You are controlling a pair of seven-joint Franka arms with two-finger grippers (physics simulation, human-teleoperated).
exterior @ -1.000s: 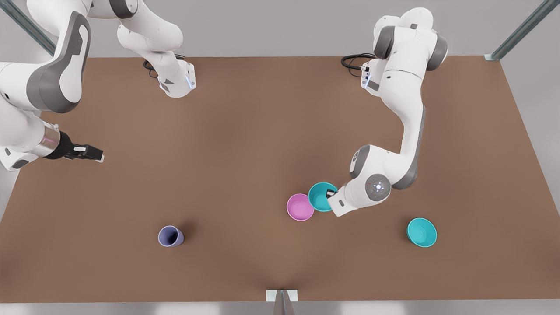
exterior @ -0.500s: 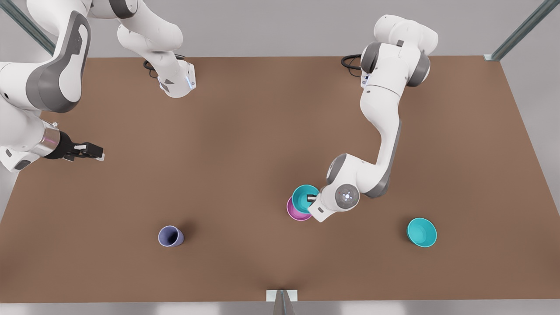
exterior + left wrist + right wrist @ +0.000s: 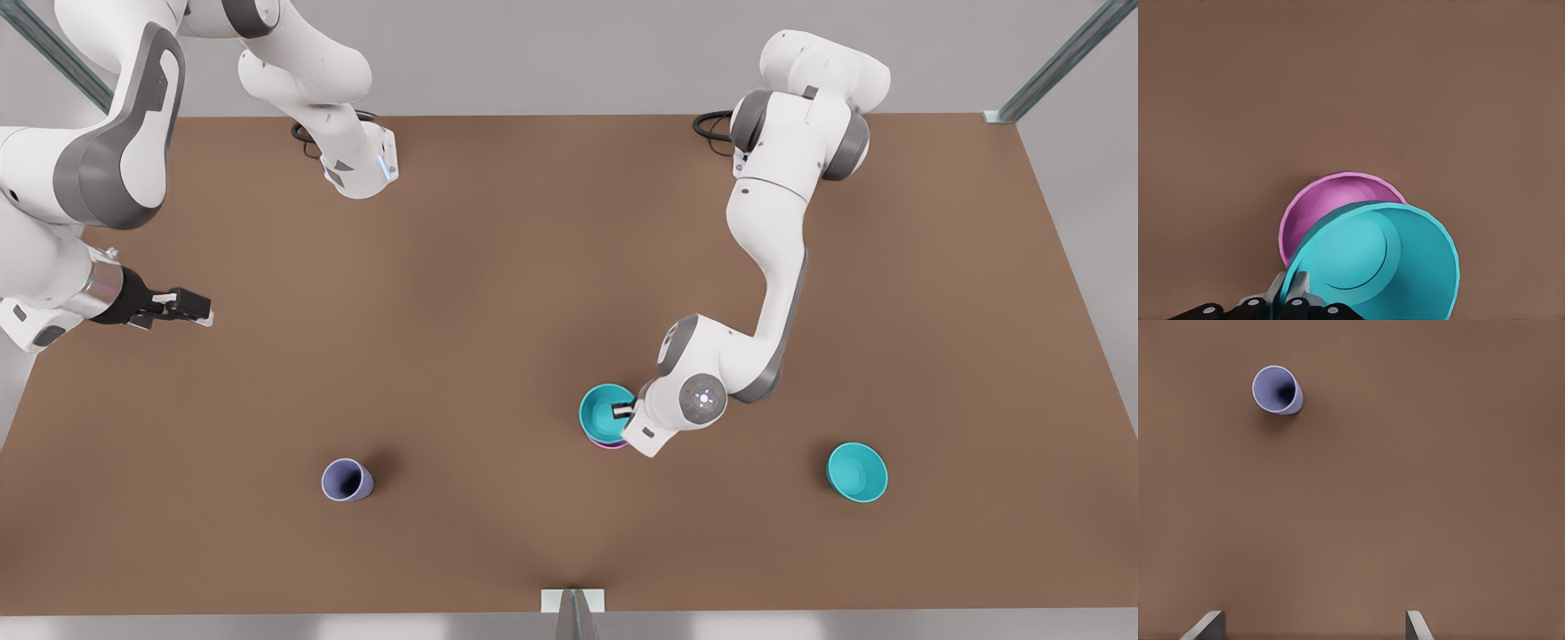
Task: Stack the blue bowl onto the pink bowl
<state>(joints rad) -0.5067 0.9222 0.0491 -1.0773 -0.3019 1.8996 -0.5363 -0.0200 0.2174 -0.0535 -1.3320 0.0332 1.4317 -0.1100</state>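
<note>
Over table: fingers clamping blue bowl.

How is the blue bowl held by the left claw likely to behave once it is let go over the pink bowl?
The blue bowl probably stays stiff: the left claw pinches just its rim and it keeps its round shape. It looks light, hanging from that one pinch. It sits tilted and off-centre over the pink bowl, so it may slide or settle crooked on its smooth surface.

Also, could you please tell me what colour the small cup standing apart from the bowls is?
Lavender-blue; the cup shows best in the right wrist view.
</note>
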